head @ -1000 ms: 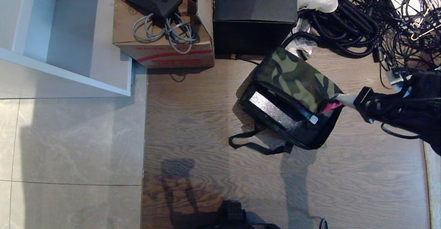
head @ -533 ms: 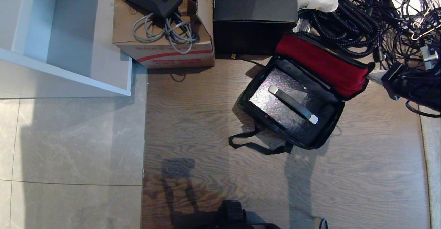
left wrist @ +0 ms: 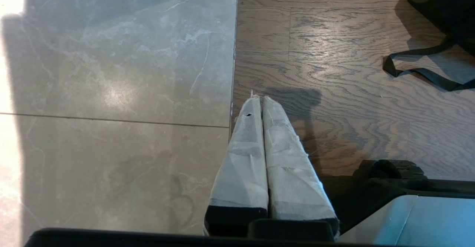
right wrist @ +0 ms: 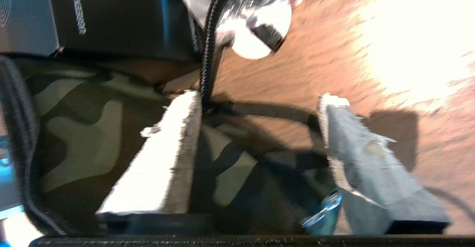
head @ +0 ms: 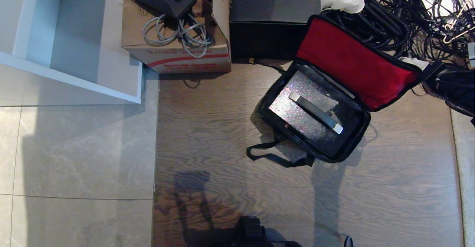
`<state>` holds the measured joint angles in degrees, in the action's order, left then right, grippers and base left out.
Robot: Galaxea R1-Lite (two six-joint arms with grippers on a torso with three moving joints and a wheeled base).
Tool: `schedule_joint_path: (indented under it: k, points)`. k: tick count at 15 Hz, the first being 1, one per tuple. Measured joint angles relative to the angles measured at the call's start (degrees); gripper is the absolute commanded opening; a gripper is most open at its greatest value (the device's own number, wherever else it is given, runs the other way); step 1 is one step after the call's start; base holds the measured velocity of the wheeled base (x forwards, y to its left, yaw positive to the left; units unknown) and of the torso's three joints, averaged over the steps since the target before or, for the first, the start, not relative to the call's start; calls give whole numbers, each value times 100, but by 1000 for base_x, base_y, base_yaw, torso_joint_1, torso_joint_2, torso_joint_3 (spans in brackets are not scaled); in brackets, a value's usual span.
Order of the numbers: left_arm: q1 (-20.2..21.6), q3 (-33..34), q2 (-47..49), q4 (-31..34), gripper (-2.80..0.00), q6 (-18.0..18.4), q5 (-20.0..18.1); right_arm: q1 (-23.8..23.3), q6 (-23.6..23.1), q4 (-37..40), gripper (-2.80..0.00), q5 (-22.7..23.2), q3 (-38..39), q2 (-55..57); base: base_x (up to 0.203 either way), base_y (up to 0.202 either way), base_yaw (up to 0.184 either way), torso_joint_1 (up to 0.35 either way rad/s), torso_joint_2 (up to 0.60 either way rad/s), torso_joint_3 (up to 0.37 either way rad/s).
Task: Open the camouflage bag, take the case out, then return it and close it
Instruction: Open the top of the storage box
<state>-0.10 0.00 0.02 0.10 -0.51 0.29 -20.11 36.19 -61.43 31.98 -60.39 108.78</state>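
The right gripper [right wrist: 259,102] stands spread wide over the camouflage bag [right wrist: 89,128] with nothing between its taped fingers [right wrist: 163,154], a gap only its wrist view shows, while the head view shows the bag on the wood floor [head: 222,135], red-lined lid [head: 352,61] flung back, the case [head: 300,117] inside, and the left gripper [left wrist: 261,100] hangs pressed together above the floor.

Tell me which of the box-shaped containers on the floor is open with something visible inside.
The camouflage bag: its red-lined lid is flipped back and the case lies inside. The black cube box is shut; the cardboard box only carries items on top.
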Motion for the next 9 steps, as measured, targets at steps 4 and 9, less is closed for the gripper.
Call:
schedule_joint_path:
  k: [4,9]
  points:
    - [5,0,0,0,-280,0,-2,-73,-232,-37,0,-209,-109,193,0,0,0,0,0,0]
    - [0,0,0,0,-280,2,0,-94,-315,-41,0,-900,-653,585,0,0,0,0,0,0]
